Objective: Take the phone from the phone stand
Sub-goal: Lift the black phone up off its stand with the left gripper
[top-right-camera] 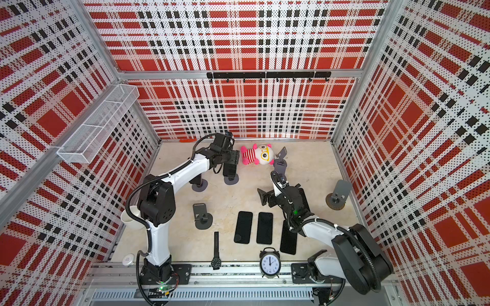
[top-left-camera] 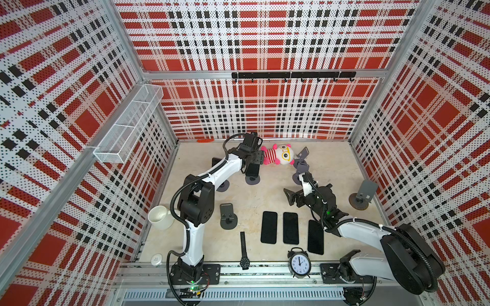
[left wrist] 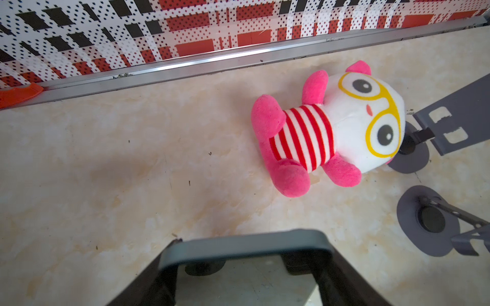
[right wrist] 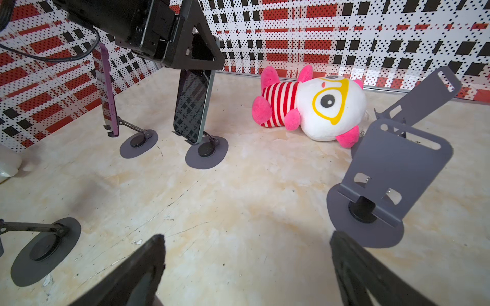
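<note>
— Marbled bench [right wrist: 238,201]. Left claw [left wrist: 246,265]?
— Clamped on the phone [right wrist: 192,106], top edge (right claw [right wrist: 246,243] gapes, empty); phone leans in its stand [right wrist: 206,152] by the bench's back edge. Grasp made, I judge; next, lift it clear of the lip.

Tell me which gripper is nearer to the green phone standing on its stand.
Left. The left gripper grips the green phone by its top edge; the right gripper hangs open, clearly apart from it, toward the middle of the table.
</note>
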`<state>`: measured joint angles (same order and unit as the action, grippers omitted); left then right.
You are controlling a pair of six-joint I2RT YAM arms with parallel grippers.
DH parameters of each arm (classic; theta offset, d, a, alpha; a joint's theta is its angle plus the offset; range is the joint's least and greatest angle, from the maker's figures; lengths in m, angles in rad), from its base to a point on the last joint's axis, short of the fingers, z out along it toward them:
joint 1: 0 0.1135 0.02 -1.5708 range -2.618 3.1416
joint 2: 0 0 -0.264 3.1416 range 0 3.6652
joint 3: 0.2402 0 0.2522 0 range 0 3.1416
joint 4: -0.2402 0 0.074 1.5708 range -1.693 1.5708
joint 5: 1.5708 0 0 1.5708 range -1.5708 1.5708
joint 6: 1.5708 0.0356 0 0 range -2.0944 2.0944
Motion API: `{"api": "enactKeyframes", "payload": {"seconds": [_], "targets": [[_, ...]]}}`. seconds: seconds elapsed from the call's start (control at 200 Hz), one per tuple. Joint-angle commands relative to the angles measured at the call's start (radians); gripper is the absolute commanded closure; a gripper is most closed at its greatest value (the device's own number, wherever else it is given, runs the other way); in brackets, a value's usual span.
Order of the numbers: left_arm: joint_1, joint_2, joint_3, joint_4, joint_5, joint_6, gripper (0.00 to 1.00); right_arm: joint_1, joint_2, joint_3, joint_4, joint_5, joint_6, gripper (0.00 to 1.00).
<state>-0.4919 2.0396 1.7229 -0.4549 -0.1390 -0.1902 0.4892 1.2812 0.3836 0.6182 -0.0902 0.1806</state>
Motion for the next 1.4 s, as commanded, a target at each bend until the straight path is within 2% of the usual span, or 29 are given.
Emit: {"api": "enactKeyframes", "payload": {"seconds": [0.0,0.356,0.907,1.007,1.172,1.393], "targets": [[-0.007,-0.002,-0.017,-0.007,-0.011,0.002,0.27,0.009,0.013,0.031,0.0,-0.006,-0.012,0.0],[-0.008,-0.017,0.012,-0.017,-0.005,-0.008,0.33,0.009,0.01,0.028,0.0,-0.008,-0.01,0.0],[-0.038,-0.206,-0.01,-0.019,-0.021,-0.028,0.36,0.008,-0.01,0.018,0.002,0.007,-0.013,0.0],[-0.071,-0.227,-0.011,-0.019,-0.024,-0.047,0.37,0.008,-0.027,0.008,0.004,0.037,-0.016,0.0],[-0.154,-0.219,-0.045,-0.005,0.034,-0.114,0.37,0.008,-0.107,-0.044,0.034,0.142,-0.018,0.0],[-0.267,-0.137,-0.068,0.055,0.1,-0.174,0.38,0.008,-0.188,-0.109,0.104,0.232,-0.007,0.0]]}}
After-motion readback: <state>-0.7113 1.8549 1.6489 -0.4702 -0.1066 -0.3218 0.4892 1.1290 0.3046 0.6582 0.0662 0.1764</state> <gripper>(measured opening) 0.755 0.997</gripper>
